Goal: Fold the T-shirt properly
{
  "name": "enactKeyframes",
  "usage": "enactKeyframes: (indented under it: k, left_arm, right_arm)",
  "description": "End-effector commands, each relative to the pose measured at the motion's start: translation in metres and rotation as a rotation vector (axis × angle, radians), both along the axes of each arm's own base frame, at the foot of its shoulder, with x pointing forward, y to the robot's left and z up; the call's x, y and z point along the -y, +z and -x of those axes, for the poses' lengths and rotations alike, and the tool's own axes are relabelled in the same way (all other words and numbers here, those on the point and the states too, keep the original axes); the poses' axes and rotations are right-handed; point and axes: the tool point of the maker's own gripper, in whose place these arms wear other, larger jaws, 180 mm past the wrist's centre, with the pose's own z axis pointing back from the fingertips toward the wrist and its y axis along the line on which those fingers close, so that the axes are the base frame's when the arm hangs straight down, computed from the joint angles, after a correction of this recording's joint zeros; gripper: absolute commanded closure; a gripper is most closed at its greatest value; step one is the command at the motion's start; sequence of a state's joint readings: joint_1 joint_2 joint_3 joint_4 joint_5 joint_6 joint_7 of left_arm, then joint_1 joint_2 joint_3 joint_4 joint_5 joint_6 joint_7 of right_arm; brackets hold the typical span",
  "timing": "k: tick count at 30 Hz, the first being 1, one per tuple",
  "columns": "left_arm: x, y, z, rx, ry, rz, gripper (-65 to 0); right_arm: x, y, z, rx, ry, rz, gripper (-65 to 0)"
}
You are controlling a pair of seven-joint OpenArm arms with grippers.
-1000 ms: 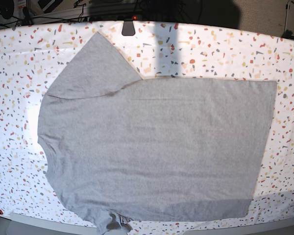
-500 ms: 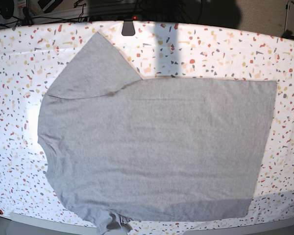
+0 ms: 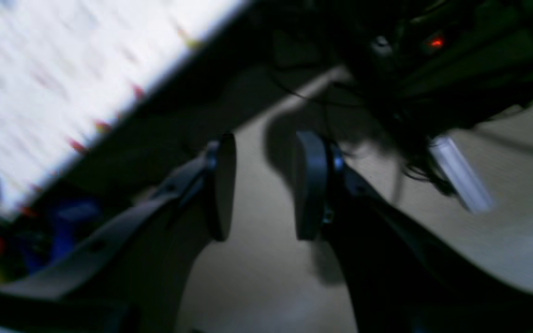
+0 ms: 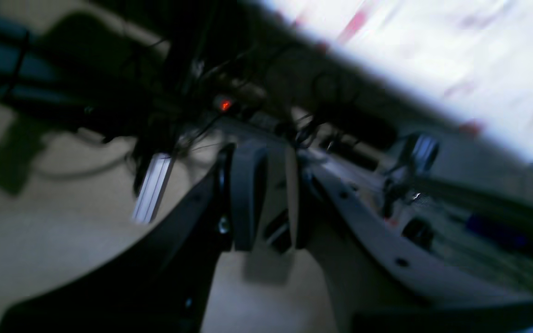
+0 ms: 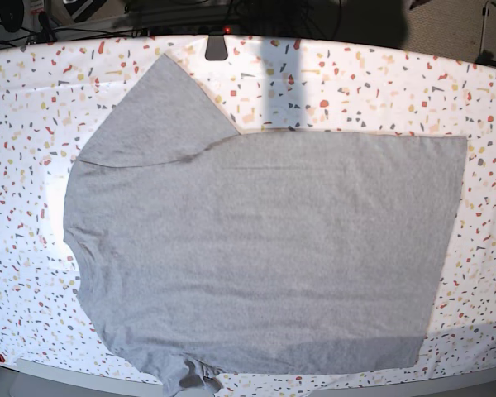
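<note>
The grey T-shirt (image 5: 264,248) lies spread flat on the speckled white table (image 5: 380,83), collar end to the left and hem to the right. No lettering shows on its upper side. One sleeve (image 5: 161,107) points to the far left, and the other (image 5: 190,382) is bunched at the front edge. Neither gripper shows in the base view. My left gripper (image 3: 264,185) is open and empty, off the table over the beige floor. My right gripper (image 4: 276,199) is also empty over the floor, with a narrow gap between its jaws.
A small black fixture (image 5: 217,47) sits at the table's far edge. Cables and dark equipment (image 3: 410,69) lie on the floor beyond the table, with a red light (image 4: 224,105) among them. The table edge (image 3: 123,92) shows blurred in the left wrist view.
The shirt has not moved. The dark shadow along the table's far edge is still in the base view.
</note>
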State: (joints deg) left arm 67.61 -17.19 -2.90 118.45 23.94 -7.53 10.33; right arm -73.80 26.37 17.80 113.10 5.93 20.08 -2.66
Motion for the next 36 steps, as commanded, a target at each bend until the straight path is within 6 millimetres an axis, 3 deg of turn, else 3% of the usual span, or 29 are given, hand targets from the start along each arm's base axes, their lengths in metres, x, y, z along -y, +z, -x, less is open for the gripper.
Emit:
enactKeyframes:
  k: [1, 8, 15, 24, 29, 36]
  left_arm:
    - [0.002, 0.011, -0.005, 0.032, -0.032, -0.006, -20.0]
    - [0.001, 0.041, -0.034, 0.143, -0.201, -0.132, -20.0]
    - [-0.002, 0.061, -0.056, 0.243, -0.345, -0.264, -20.0]
    - [-0.016, 0.073, -0.094, 0.351, -0.455, -0.451, -20.0]
    - [-0.017, 0.069, -0.109, 0.334, -0.588, -0.496, -20.0]
    - [-0.029, 0.060, -0.138, 0.370, -0.624, -0.515, -20.0]
  right_arm:
    - [0.000, 0.008, -0.003, 0.013, 0.014, 0.003, -10.7]
    - [0.006, 0.035, -0.032, 0.113, 0.034, 0.045, -10.7]
    - [0.000, 0.051, -0.047, 0.162, 0.075, 0.070, -10.7]
    - [-0.009, 0.068, -0.061, 0.222, 0.210, 0.181, -10.7]
    - [-0.011, 0.078, -0.069, 0.257, 0.316, 0.296, -10.7]
    - [-0.019, 0.087, -0.096, 0.332, 0.390, 0.351, -10.7]
